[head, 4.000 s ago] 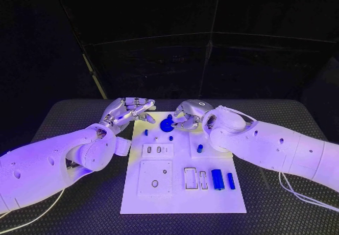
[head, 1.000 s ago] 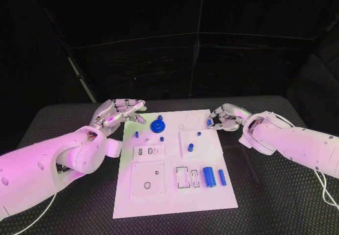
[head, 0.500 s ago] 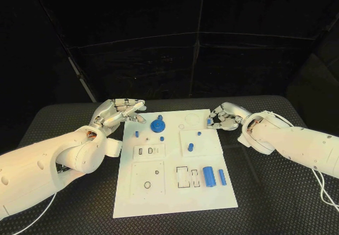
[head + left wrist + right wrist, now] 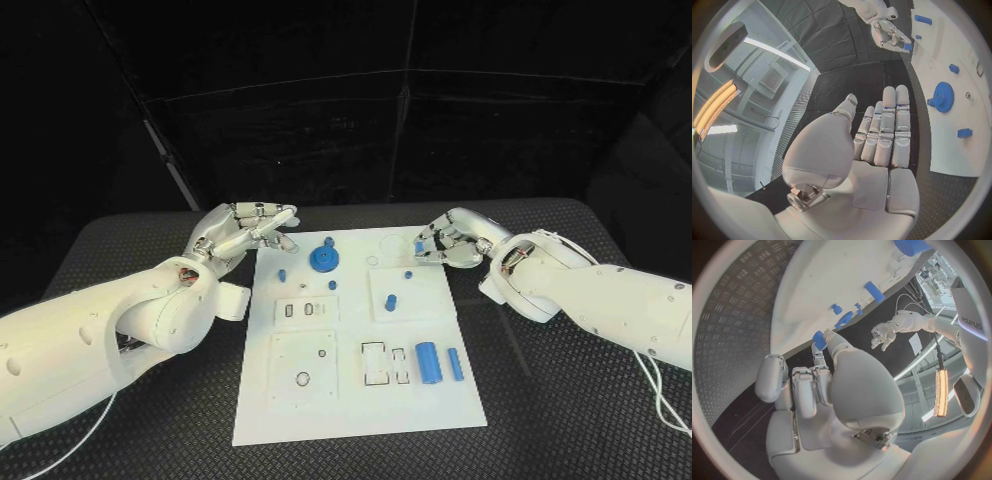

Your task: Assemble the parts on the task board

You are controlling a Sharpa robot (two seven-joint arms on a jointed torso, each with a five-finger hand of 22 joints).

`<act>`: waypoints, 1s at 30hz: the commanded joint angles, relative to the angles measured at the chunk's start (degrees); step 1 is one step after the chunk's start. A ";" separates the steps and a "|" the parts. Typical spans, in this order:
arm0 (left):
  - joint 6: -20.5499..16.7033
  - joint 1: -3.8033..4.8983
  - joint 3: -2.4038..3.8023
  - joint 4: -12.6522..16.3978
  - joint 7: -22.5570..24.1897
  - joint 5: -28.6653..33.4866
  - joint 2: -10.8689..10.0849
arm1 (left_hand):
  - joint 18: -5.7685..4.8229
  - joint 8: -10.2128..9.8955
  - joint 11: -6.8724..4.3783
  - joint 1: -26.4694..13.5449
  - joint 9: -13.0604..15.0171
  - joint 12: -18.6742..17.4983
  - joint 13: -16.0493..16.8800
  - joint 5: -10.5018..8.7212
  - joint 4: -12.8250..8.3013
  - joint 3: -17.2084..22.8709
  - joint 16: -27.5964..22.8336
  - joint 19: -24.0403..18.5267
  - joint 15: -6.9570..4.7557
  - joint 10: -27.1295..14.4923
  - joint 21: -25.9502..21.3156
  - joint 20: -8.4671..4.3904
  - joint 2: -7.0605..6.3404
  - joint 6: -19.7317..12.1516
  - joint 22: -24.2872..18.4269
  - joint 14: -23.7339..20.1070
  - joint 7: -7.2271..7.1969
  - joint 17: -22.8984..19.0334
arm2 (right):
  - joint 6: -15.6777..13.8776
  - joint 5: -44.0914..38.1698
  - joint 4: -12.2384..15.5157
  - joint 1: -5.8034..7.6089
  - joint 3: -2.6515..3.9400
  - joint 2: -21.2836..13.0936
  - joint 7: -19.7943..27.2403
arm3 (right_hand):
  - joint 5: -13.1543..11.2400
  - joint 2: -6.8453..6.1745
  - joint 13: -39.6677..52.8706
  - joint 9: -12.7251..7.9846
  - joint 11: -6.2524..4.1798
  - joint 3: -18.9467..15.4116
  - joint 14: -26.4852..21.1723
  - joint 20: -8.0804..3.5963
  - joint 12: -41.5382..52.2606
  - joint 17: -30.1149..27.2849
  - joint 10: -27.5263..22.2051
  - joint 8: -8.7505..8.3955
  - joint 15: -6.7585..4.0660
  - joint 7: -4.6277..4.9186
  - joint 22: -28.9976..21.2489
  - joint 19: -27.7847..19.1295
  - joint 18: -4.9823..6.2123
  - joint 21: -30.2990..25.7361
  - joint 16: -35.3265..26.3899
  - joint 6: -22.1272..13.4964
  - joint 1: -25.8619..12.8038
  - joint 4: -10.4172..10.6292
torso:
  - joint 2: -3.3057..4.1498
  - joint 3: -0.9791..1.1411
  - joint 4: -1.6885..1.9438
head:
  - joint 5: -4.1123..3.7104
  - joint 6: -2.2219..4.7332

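The white task board (image 4: 361,340) lies in the middle of the table. A blue gear (image 4: 323,260) sits near its far end, with small blue pegs (image 4: 391,300) around it. Two blue cylinders (image 4: 427,363) lie at its near right. My left hand (image 4: 245,228) hovers off the board's far left corner, fingers straight and holding nothing (image 4: 879,140). My right hand (image 4: 450,242) is at the board's far right edge and pinches a small blue part (image 4: 819,340) at its fingertips. The gear (image 4: 943,96) and my right hand (image 4: 889,32) also appear in the left wrist view.
The black ribbed table mat (image 4: 562,400) surrounds the board on all sides. Empty rectangular slots (image 4: 372,362) and a plate with a round hole (image 4: 302,378) sit on the board's near half. Dark curtains close off the back.
Four seconds ago my right hand was over the board by the gear; it then went to the board's right edge and has edged slightly inward since. The left hand has stayed put.
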 commanded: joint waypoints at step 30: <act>0.99 0.12 0.04 -4.01 0.05 -0.15 2.71 | 0.46 -0.30 -0.04 0.05 -0.02 -0.28 -0.02 -0.20 -0.07 -0.38 -0.18 -0.36 -0.05 0.69 0.39 -0.01 0.63 0.53 0.11 -0.53 -0.10 0.23 | 3.08 -15.98 5.90 -3.22 -0.21 16.86 -14.12 | -0.79 0.94 6.72 0.49 -0.29 0.80 6.00 -0.42 -0.52 14.83 0.19 -0.64 -0.27 -1.14 0.23 0.05 -0.63 0.31 0.39 1.00 -0.06 -0.36 | -1.06 -0.48 0.44 | 4.08 -2.57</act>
